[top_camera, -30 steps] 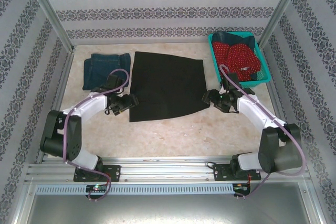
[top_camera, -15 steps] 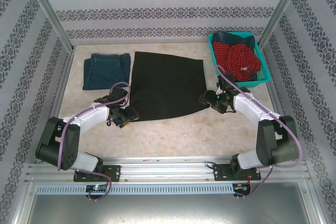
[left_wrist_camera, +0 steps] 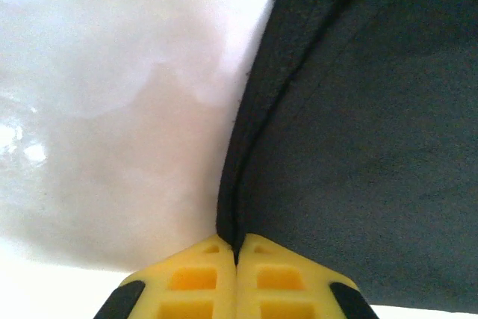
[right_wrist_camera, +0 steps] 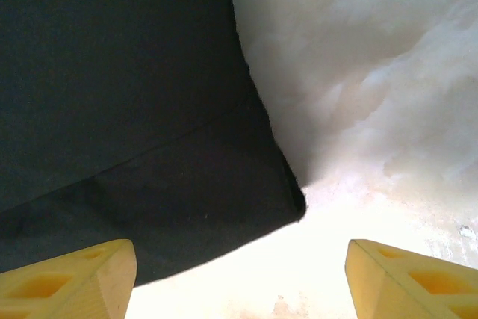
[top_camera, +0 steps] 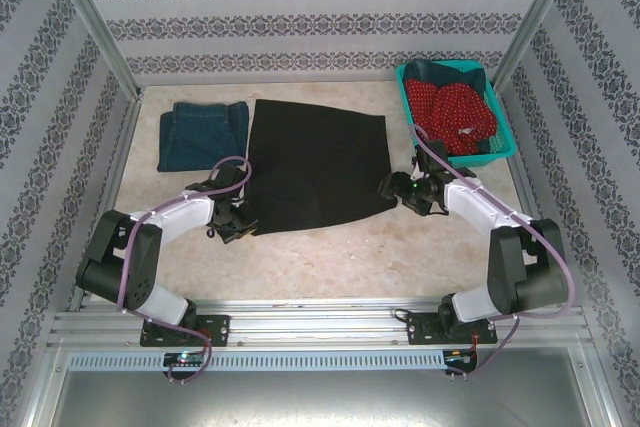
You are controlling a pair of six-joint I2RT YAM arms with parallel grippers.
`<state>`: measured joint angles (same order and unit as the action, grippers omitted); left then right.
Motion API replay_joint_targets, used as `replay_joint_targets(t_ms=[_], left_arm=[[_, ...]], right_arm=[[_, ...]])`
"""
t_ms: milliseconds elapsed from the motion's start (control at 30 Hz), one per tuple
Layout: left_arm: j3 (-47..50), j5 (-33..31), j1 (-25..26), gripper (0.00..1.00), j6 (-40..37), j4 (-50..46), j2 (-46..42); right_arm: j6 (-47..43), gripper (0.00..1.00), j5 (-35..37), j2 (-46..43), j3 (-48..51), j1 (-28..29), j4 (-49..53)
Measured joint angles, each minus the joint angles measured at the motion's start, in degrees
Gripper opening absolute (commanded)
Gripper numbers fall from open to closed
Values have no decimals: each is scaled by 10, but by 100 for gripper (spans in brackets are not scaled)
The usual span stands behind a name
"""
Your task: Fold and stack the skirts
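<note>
One black skirt (top_camera: pixel 315 162) — left gripper (left_wrist_camera: pixel 237 250) seemingly nips hem, right gripper (right_wrist_camera: pixel 240 259) splayed beside.

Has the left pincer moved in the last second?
Yes. The left pincer slid toward the near edge, along the black skirt's left side to its near corner.

In the left wrist view the black skirt (left_wrist_camera: pixel 358 147) runs off the top and right edges; its hem vanishes between the left jaws, themselves cut by the bottom edge; the bench (left_wrist_camera: pixel 112 110) there is a pale blur; in the right wrist view the skirt leaves by the top and left, and the bottom edge cuts the right jaws; from above, the red dotted skirt (top_camera: pixel 455 112) hides most of a denim skirt (top_camera: pixel 445 71) in the basket (top_camera: pixel 495 155).
</note>
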<state>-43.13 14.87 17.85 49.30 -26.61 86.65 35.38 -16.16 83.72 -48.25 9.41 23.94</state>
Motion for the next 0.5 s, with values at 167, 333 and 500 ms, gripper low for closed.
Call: replay_joint_targets(t_ms=[167,333,500], left_arm=[[0,-1,2,0,0,2,0],[-4,3,4,0,-2,5,0],[-17,1,0,0,-10,2,-14]], right_arm=[[-13,50,-11,61,-8,-3,-18],[-39,21,-19,112,-40,-3,-33],[-76,5,-24,118,-76,13,-37]])
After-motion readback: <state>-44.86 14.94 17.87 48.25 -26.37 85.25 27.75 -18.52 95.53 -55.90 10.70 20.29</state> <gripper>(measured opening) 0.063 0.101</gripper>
